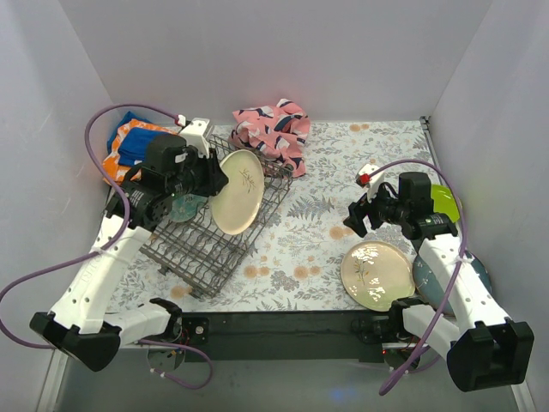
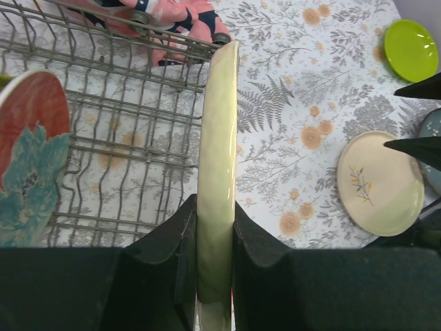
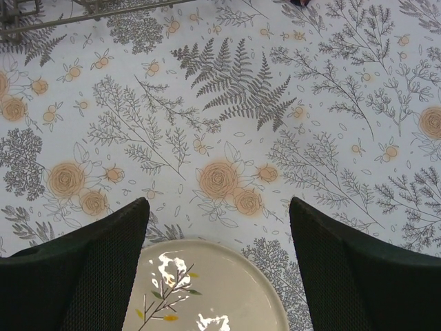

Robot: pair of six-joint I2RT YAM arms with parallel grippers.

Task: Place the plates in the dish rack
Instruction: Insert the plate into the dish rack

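Observation:
My left gripper (image 1: 208, 178) is shut on the rim of a cream plate (image 1: 238, 192) and holds it upright on edge over the right side of the grey wire dish rack (image 1: 206, 249). The left wrist view shows the plate (image 2: 218, 158) edge-on between my fingers (image 2: 172, 241), above the rack (image 2: 110, 138). A red and teal flowered plate (image 2: 31, 155) stands in the rack to its left. My right gripper (image 3: 217, 241) is open and empty above the table, just over the far rim of a second cream plate (image 3: 207, 293) with a sprig pattern, which also shows in the top view (image 1: 376, 273).
A lime green plate (image 1: 444, 202) and a blue-grey plate (image 1: 425, 273) lie at the right by my right arm. A pink patterned cloth (image 1: 274, 129) lies behind the rack, and an orange and blue cloth (image 1: 133, 142) at the back left. White walls enclose the floral table.

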